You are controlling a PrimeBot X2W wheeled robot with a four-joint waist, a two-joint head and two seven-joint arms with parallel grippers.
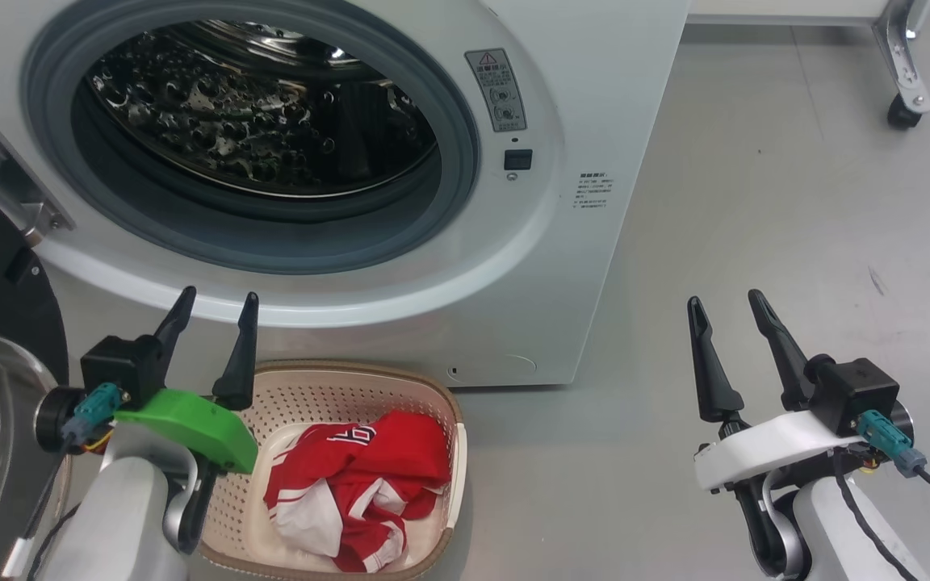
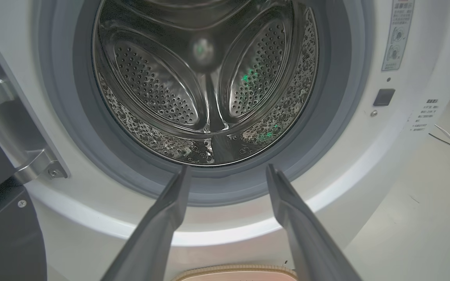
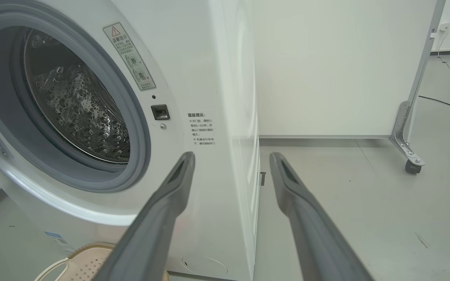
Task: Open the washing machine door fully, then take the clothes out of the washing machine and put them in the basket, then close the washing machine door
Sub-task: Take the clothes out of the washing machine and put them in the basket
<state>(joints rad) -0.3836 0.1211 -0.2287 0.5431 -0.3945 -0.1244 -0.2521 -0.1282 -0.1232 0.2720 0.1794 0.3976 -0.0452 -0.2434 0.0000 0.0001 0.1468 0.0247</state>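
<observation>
The clothes (image 1: 356,492), a crumpled heap of red fabric with white stripes and white panels, lie in the cream-white perforated plastic basket (image 1: 328,401) with the brown woven-look rim, close below me. A white numeral shows on one red fold, too creased for me to read. The basket stands on the floor just before the washer's foot, its long axis running left to right along the machine's front.

My left claw (image 1: 220,294), on a green mount, hangs by the basket's left side, its long dark fingers spread wide, empty, pointing at the drum mouth. My right claw (image 1: 723,297), on a white mount, hangs well to the right over bare floor, spread as wide and empty.

At my left the washing machine door (image 1: 5,307), large, round, glossy and black-rimmed with a bulging clear glass bowl, stands swung open on a silver metal hinge (image 1: 5,177).

Beyond, the big white front-loading washing machine (image 1: 562,266) turns its round mouth toward me: grey rubber seal (image 1: 453,145), perforated steel drum (image 1: 255,121). Right of the mouth a grey sticker (image 1: 497,89) bears a red warning triangle, Chinese print and two round pictograms. Below it sit a small black square latch (image 1: 517,159) and a block of fine Chinese print (image 1: 594,192) headed 温馨提示. A small blue label (image 3: 53,235) sits low on the front.

The smooth pale grey floor (image 1: 796,242) is scuffed in places. Farther off, a white panel (image 3: 326,66) stands on a metal leg with a black castor (image 3: 412,167).
</observation>
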